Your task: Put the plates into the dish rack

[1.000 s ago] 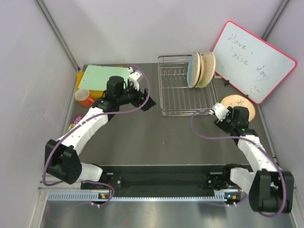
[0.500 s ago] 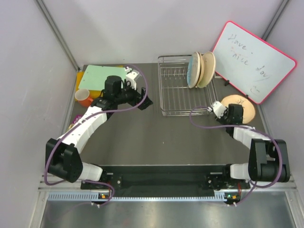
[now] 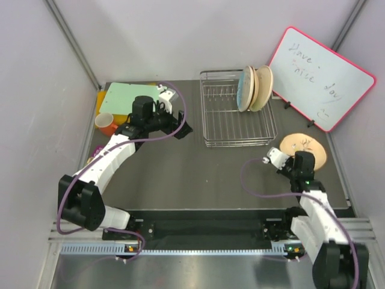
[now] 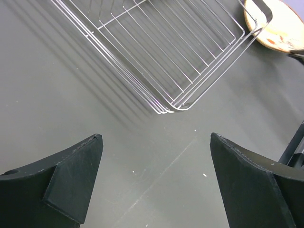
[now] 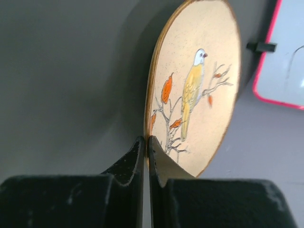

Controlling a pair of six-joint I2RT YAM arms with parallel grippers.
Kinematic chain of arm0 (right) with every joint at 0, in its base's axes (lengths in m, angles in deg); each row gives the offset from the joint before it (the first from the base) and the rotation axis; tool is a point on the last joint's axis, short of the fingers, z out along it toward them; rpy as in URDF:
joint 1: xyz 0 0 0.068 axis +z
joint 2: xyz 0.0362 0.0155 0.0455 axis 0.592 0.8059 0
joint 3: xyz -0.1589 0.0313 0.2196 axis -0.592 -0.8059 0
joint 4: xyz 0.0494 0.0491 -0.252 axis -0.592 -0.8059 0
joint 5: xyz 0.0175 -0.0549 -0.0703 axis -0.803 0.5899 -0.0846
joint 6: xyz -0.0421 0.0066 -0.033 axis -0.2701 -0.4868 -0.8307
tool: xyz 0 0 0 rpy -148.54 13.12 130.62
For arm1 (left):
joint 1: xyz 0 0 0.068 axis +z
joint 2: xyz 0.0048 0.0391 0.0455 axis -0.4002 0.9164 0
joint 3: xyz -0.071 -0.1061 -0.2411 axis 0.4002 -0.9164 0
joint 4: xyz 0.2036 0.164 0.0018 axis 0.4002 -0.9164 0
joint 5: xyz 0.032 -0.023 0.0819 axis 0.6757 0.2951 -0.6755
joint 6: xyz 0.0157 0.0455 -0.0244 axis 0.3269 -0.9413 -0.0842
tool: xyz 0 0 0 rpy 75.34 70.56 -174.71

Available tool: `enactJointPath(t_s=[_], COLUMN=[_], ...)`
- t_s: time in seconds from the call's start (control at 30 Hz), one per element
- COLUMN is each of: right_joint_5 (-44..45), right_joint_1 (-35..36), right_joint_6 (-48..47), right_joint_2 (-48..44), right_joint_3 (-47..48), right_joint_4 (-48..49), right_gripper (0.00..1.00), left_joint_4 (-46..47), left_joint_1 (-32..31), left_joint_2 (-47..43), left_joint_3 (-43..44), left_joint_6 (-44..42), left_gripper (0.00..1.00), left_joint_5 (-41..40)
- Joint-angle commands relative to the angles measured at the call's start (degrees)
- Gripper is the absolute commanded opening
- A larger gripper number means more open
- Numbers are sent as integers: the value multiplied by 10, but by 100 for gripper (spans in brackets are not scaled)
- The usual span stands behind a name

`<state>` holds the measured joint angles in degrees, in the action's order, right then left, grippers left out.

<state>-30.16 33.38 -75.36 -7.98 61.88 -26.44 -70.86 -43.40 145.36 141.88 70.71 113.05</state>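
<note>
A peach plate with a bird drawing lies right of the dish rack; my right gripper is shut on its near-left rim. In the right wrist view the plate runs away from the closed gripper, its edge pinched between the fingertips. Three more plates stand on edge at the rack's right end, a light blue one leftmost. My left gripper hovers open over bare table left of the rack's front-left corner, nothing between its fingers. The rack fills the top of the left wrist view.
A pink-framed whiteboard leans at the back right, just behind the held plate. An orange mug and a green board sit at the back left. Grey walls close in on both sides.
My right gripper has closed on the peach plate's rim and drawn back toward the near edge, bringing the plate with it. The left arm has barely moved.
</note>
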Motion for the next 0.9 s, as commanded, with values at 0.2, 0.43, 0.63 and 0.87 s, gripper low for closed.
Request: enactJointPath(t_s=[0.2, 0.43, 0.63, 0.87], right_joint_5=[-251, -352, -384, -425], right_joint_1=[-2, -2, -2, 4], right_joint_6=[-346, -562, -795, -971], right_joint_2=[-237, -181, -117, -54], right_joint_3=[67, 103, 112, 102], right_joint_4=[-439, -541, -636, -647], right_gripper=[0, 0, 0, 0], left_joint_4=[38, 49, 87, 143], left_joint_1=[6, 25, 58, 63], left_joint_2=[-20, -40, -67, -83], left_joint_3=[-29, -71, -168, -267], left_joint_6=[9, 96, 245, 321], left_gripper=[99, 99, 99, 98], left_joint_5=[-17, -7, 31, 57])
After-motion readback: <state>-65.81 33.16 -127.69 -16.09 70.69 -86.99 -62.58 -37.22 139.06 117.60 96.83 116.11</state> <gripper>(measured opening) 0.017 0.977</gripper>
